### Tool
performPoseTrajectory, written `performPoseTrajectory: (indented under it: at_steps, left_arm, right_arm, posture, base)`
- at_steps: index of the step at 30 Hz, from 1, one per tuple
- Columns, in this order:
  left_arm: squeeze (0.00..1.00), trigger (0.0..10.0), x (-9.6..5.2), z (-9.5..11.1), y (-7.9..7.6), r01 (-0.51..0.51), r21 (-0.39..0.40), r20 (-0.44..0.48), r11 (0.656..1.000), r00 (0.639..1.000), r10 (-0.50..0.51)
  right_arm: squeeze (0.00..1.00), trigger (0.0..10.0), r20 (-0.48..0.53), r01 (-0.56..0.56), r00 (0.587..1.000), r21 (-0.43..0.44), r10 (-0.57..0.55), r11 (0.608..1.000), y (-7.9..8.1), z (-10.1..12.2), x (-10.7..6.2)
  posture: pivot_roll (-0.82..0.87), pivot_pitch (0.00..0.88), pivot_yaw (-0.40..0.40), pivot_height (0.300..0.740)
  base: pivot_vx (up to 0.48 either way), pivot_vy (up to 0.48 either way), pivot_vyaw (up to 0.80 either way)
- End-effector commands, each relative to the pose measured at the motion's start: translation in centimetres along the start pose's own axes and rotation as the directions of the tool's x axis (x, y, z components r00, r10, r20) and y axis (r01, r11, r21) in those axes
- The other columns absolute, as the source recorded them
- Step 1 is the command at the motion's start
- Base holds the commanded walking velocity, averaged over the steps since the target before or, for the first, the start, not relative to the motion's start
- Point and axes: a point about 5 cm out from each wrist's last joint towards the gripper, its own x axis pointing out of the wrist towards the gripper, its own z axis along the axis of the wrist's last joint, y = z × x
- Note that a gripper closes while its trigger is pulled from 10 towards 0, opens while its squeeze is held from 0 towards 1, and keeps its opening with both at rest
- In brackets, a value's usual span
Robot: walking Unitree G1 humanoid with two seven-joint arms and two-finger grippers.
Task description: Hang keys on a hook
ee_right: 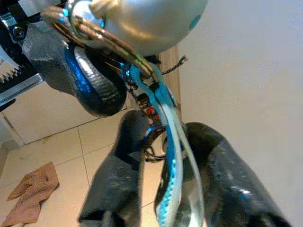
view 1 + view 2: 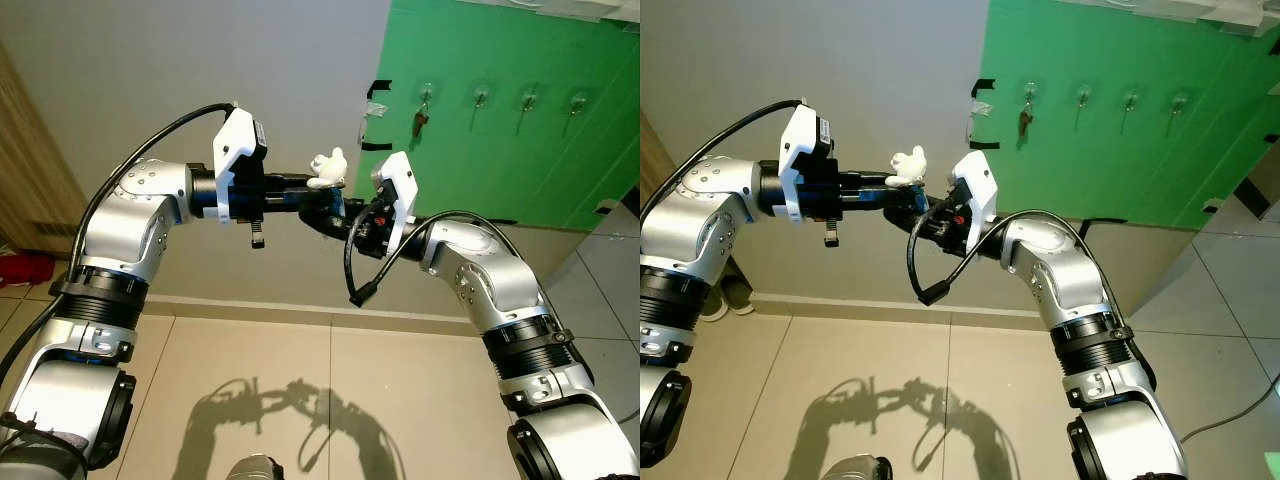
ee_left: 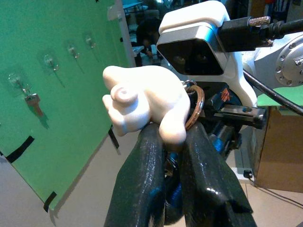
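Note:
The keys hang on a copper ring [image 3: 198, 105] with a white figurine charm [image 2: 328, 165] and a blue strap [image 1: 168, 142]. My left gripper [image 2: 308, 192] reaches in from the left at chest height and is shut on the bunch just under the charm. My right gripper [image 2: 336, 216] meets it from the right, its fingers [image 1: 118, 184] open around the strap and the small rings. A row of clear hooks [image 2: 480, 97] sits on the green board [image 2: 500, 150] to the upper right, well beyond both grippers. The leftmost hook [image 2: 425, 95] holds another key [image 2: 420, 122].
A beige wall stands straight ahead, with tiled floor [image 2: 330, 380] below. A wooden cabinet [image 2: 25, 170] is at the left, with shoes [image 2: 732, 290] at its foot. A brown cloth [image 1: 31, 194] lies on the floor. A cardboard box [image 3: 279, 146] stands nearby.

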Motion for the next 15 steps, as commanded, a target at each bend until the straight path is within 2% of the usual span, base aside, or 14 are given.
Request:
performPoseTrajectory:
  at_steps: [1, 15]
  left_arm:
    - [0.00, 10.0, 0.12, 0.44, 0.01, 0.003, 0.015, 0.013, 1.000, 1.000, -0.003]
    - [0.00, 10.0, 0.39, 0.25, -0.02, 0.006, 0.018, 0.002, 1.000, 1.000, -0.006]
  right_arm:
    - [0.00, 0.0, 0.027, -0.010, 1.000, -0.026, 0.011, 1.000, 0.02, 1.17, -0.07]
    - [0.00, 0.0, 0.037, -0.003, 0.999, -0.032, 0.004, 0.999, 0.05, 1.35, -0.22]
  posture:
    - [0.03, 0.000, -0.019, 0.740]
    - [0.02, 0.000, -0.016, 0.740]
  base:
    - [0.000, 0.000, 0.00]
    - [0.000, 0.000, 0.00]
